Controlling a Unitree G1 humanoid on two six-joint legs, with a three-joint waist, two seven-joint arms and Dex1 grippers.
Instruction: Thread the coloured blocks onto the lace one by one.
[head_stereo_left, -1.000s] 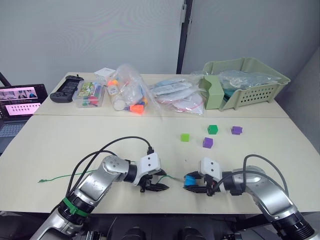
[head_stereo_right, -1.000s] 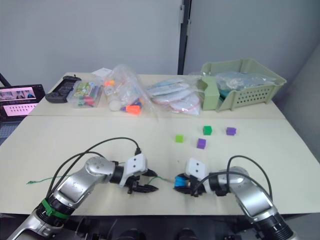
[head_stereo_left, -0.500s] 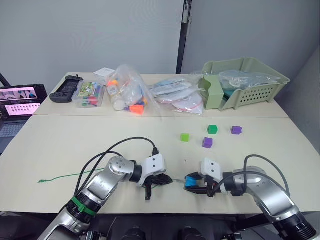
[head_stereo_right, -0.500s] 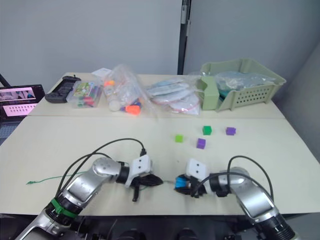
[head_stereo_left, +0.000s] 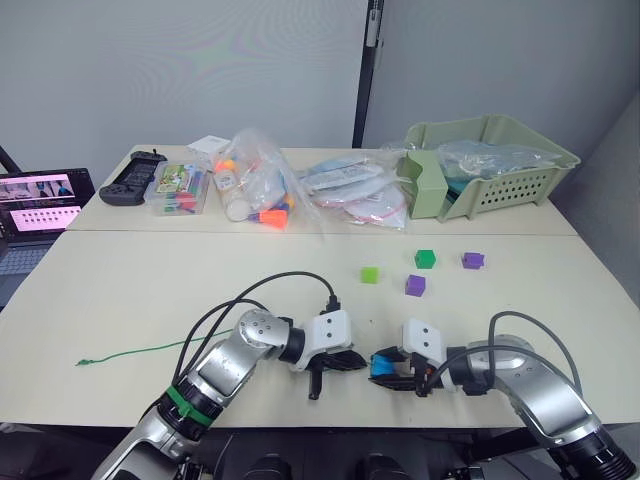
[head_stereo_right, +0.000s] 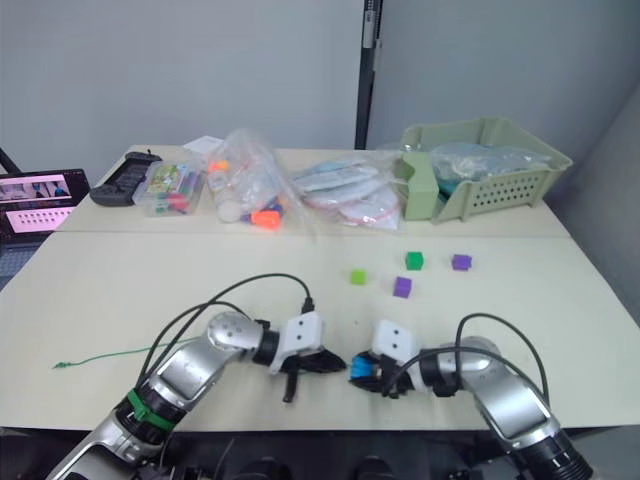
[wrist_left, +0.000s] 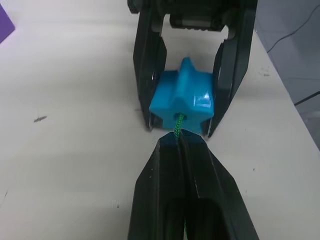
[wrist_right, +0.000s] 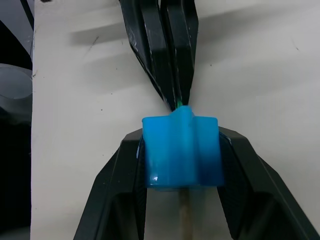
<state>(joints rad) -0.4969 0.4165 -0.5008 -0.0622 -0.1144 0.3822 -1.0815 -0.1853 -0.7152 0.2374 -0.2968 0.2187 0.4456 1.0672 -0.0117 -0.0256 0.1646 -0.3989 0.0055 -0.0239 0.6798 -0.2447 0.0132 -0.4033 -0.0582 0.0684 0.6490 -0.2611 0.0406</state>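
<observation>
My right gripper (wrist_right: 181, 136) is shut on a blue block (wrist_right: 181, 157) just above the table's front edge. My left gripper (wrist_left: 178, 142) is shut on the green lace (wrist_left: 178, 123), whose end enters the hole in the blue block (wrist_left: 182, 101). A pale stiff tip (wrist_right: 184, 216) shows on the block's other side. The two grippers face each other, almost touching. The rest of the lace (head_stereo_left: 130, 352) trails left across the table. A light green block (head_stereo_left: 370, 274), a dark green block (head_stereo_left: 425, 258) and two purple blocks (head_stereo_left: 415, 285) (head_stereo_left: 473, 260) lie further back on the right.
A pale green basket (head_stereo_left: 520, 185) stands at the back right. Clear bags of toys (head_stereo_left: 262, 190), a clear box (head_stereo_left: 180, 188) and a black controller (head_stereo_left: 133, 178) line the back. A laptop (head_stereo_left: 35, 210) sits at the far left.
My left gripper has moved right with the lace up to the blue block, and the lace end now sits in the block's hole. The right gripper has held still.
</observation>
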